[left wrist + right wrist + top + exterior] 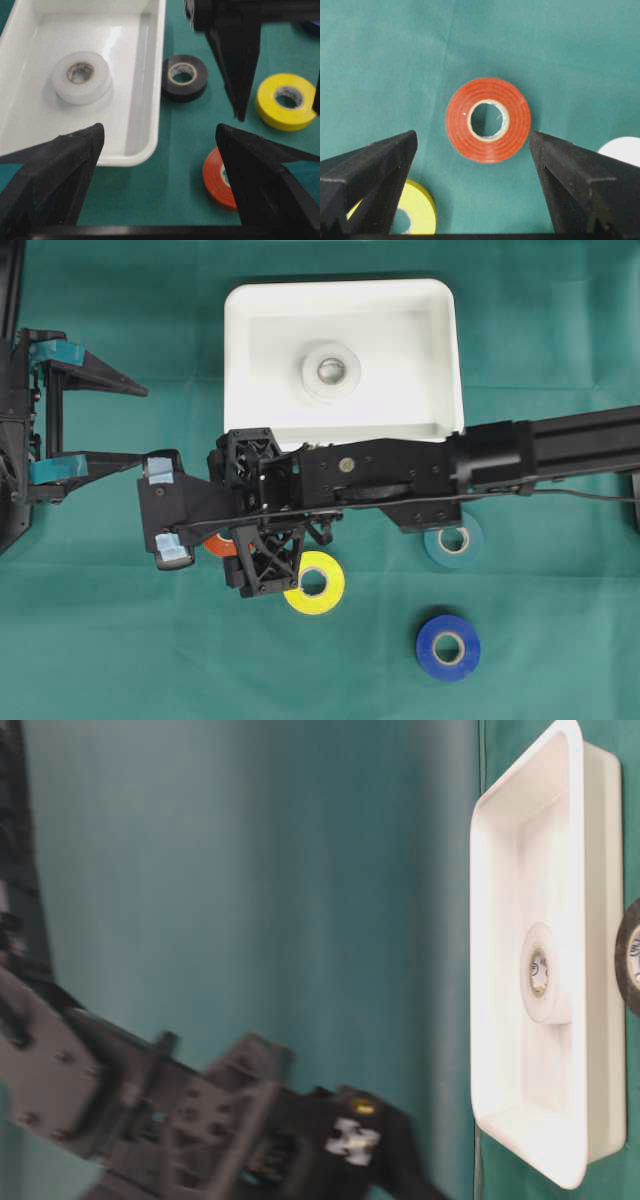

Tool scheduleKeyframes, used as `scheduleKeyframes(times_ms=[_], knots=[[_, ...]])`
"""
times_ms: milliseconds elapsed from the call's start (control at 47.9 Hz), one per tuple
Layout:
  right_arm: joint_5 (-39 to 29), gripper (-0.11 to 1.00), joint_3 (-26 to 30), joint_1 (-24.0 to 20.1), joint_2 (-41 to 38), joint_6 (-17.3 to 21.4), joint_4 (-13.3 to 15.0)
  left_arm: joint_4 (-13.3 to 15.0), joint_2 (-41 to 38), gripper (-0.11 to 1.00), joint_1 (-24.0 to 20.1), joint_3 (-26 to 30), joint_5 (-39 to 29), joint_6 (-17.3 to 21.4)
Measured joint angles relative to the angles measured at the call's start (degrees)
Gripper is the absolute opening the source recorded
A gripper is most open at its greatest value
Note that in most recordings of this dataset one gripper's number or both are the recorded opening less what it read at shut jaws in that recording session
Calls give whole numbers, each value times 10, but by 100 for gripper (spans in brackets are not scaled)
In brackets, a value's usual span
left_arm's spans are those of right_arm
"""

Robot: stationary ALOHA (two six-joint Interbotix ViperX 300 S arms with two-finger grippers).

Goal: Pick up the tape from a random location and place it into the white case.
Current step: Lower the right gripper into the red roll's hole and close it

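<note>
The flat orange tape roll (488, 120) is seen lying on the green cloth (380, 55) at frame centre between the widely spread jaws of the right gripper (472, 160), while the left gripper (160, 150), jaws likewise spread, is held near the shallow white rectangular plastic case (150, 100), in which 1 white tape roll (81, 77) is contained.

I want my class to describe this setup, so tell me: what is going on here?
A two-armed robot is sorting tape rolls into a shallow white plastic case. One white tape roll already lies inside it. The right gripper, jaws open, hangs over a flat orange tape roll on the green cloth and grips nothing. The left gripper waits open at the side. Yellow, blue, teal and black rolls lie outside the case.
</note>
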State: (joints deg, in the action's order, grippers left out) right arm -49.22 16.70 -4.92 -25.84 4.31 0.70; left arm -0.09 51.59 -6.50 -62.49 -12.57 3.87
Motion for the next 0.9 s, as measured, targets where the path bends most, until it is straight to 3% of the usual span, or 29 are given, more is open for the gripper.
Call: scheduleKeyframes(times_ms=[897], knots=[[74, 91, 0, -7, -110, 5, 0, 1, 0, 97, 0, -1, -1, 0]])
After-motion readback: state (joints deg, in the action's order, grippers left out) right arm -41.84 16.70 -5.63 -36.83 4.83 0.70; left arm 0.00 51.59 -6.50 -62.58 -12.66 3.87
